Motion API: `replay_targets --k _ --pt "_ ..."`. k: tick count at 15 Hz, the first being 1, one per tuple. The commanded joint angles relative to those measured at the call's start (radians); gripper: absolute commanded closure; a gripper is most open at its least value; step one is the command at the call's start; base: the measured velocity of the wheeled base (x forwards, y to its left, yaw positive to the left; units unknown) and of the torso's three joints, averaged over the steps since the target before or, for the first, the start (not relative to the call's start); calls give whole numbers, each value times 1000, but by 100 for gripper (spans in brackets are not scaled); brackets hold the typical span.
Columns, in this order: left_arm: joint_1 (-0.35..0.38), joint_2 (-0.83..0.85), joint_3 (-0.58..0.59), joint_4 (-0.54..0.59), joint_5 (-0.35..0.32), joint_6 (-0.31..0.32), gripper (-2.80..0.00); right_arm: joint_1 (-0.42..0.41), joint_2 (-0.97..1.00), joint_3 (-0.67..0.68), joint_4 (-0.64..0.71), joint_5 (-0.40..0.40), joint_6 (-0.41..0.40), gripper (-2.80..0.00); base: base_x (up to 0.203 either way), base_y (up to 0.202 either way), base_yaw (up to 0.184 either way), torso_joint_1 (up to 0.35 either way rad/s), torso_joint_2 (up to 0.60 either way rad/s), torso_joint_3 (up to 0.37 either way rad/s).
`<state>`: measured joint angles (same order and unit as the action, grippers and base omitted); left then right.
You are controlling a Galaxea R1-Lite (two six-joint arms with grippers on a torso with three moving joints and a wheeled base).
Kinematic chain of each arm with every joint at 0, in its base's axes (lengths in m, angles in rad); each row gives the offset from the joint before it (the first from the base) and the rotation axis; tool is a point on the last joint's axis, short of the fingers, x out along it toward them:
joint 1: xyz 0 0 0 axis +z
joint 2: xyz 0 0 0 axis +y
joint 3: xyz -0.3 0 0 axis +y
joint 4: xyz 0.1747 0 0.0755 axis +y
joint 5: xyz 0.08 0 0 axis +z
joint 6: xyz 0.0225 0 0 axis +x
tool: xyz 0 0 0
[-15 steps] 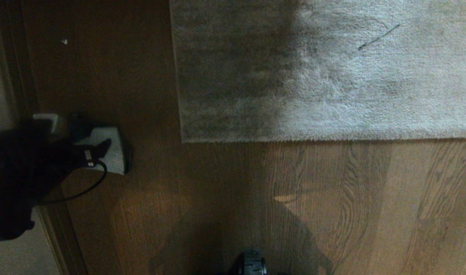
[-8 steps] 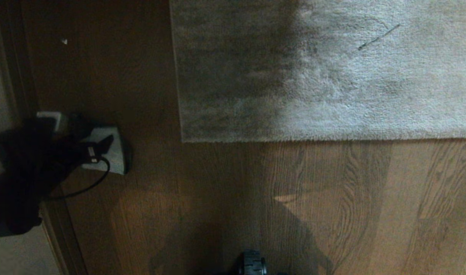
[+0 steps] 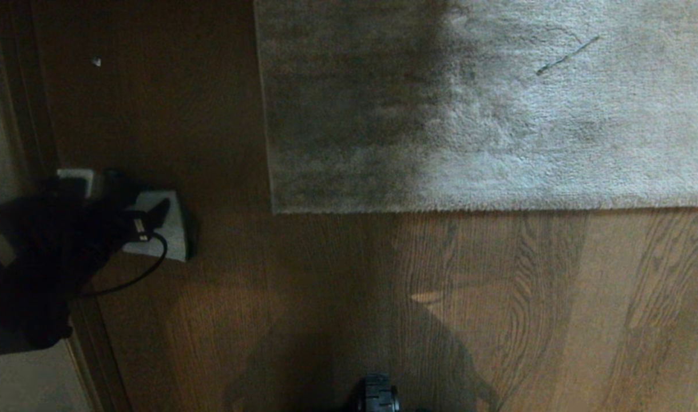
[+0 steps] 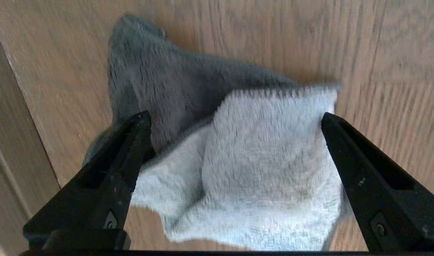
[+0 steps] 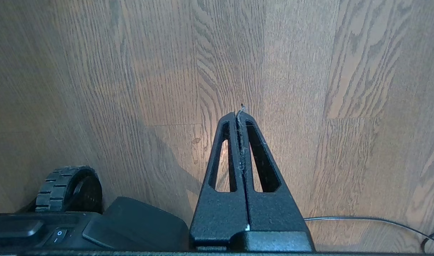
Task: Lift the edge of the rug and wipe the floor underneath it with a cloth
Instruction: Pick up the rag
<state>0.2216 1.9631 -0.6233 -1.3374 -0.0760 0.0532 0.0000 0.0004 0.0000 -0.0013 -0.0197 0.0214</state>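
At the far left of the head view the left gripper (image 3: 146, 220) has slid a little further out over the grey cloth (image 3: 166, 229) than a second ago, while rug and camera hold their places. Its wrist view shows the black fingers (image 4: 130, 142) spread wide on either side of the crumpled cloth (image 4: 245, 160), which lies loose on the floor (image 4: 380, 53), not yet pinched. I judge this as the approach to picking up the cloth; no lifting or wiping has begun. The arm's dark bulk hides part of the cloth and a pale box-like thing (image 3: 74, 180) behind it that I cannot identify.

Further right, the rug edge (image 3: 440, 209) lies flat on the wood floor (image 3: 498, 315), its corner well apart from the cloth. Heavy shadow blurs the rug's left part, and the rug runs out of frame.

The right gripper (image 5: 241, 115) hangs parked over bare planks, fingers pressed together, empty apart from lint
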Motion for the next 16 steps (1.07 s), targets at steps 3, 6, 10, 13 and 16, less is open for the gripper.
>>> replay_targets --k 3,6,10,13,16 --pt "1 23 -26 -19 -4 -4 -280 0 0 0 0 0 0 0 0 0 0 0 0 0" --pt "1 56 -27 -77 -7 -4 -280 0 1 0 0 0 0 0 0 0 0 0 0 0" --pt "-1 82 -27 -117 -8 -5 -280 0 0 0 0 0 0 0 0 0 0 0 0 0" --pt "-2 101 -27 -129 -8 -16 -280 0 0 0 0 0 0 0 0 0 0 0 0 0" --pt "-2 123 -26 -152 -7 -16 -280 0 0 0 0 0 0 0 0 0 0 0 0 0"
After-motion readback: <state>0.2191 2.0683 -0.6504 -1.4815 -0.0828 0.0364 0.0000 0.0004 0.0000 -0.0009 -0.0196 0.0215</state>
